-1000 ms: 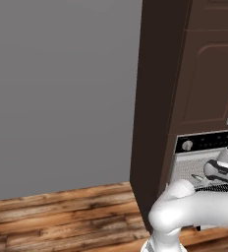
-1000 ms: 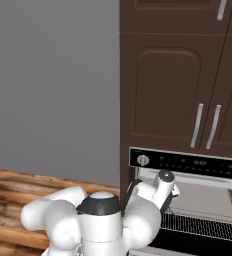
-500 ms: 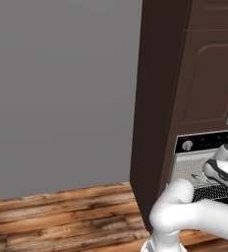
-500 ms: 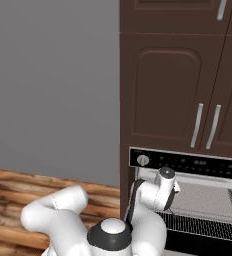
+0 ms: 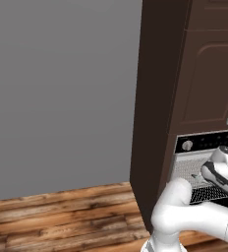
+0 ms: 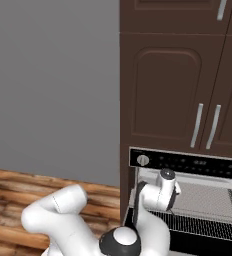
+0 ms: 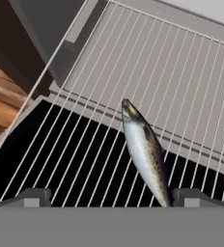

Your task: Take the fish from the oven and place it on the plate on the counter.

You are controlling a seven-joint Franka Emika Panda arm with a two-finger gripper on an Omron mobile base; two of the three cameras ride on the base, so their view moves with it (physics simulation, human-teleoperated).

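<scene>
Change: arm has leaned further into the oven (image 6: 188, 200) mouth since a second ago.
Fish (image 7: 145, 152): lies on the wire rack (image 7: 85, 159), nearer the right fingertip.
Gripper (image 7: 109, 198): fully spread, holding nothing.
Advice: centre across its slim body, lower, then close.

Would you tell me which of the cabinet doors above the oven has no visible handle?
None: the arched-panel door directly above the oven's knob and the doors right of it carry vertical silver handles.
</scene>
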